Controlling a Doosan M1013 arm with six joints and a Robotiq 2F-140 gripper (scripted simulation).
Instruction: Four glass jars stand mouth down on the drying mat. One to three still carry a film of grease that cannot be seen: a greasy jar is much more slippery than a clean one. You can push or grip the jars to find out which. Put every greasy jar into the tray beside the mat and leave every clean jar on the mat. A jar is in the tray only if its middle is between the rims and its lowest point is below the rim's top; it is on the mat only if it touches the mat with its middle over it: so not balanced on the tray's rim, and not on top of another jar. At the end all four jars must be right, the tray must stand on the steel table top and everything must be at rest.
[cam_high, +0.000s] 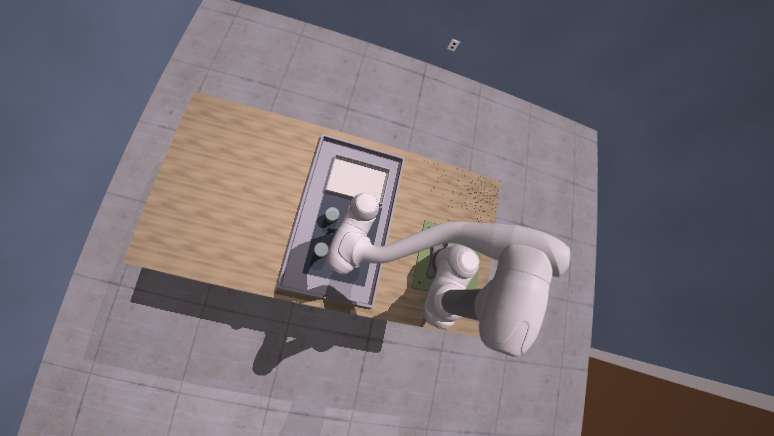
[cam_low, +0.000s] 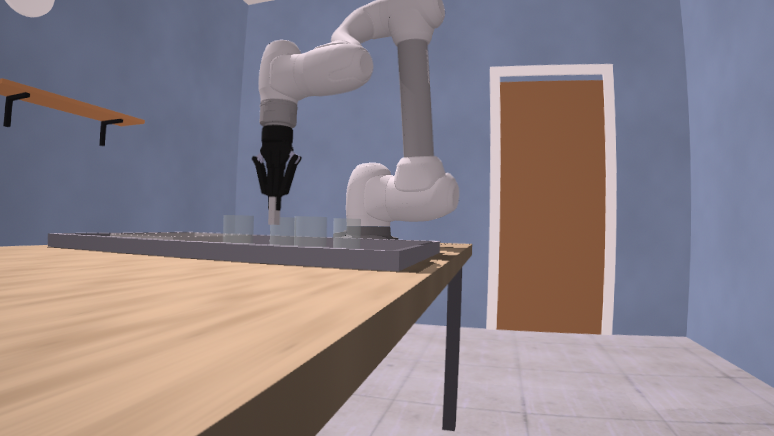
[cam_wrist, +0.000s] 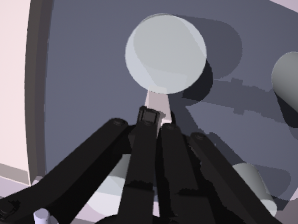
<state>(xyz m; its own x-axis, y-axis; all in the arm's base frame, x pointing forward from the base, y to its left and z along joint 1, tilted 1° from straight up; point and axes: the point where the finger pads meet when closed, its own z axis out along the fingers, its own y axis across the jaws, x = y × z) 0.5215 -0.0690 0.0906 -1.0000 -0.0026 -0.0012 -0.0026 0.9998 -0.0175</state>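
From a distance I hold my empty, clenched gripper beside one glass jar on the drying mat, contact hard to judge, where a slow, low, level push should best reveal grease without tipping it.

The jars look like smooth, translucent glass; the mat looks matt. The surface looks like grained wood right to its edges. The hand looks like dark matt plastic.
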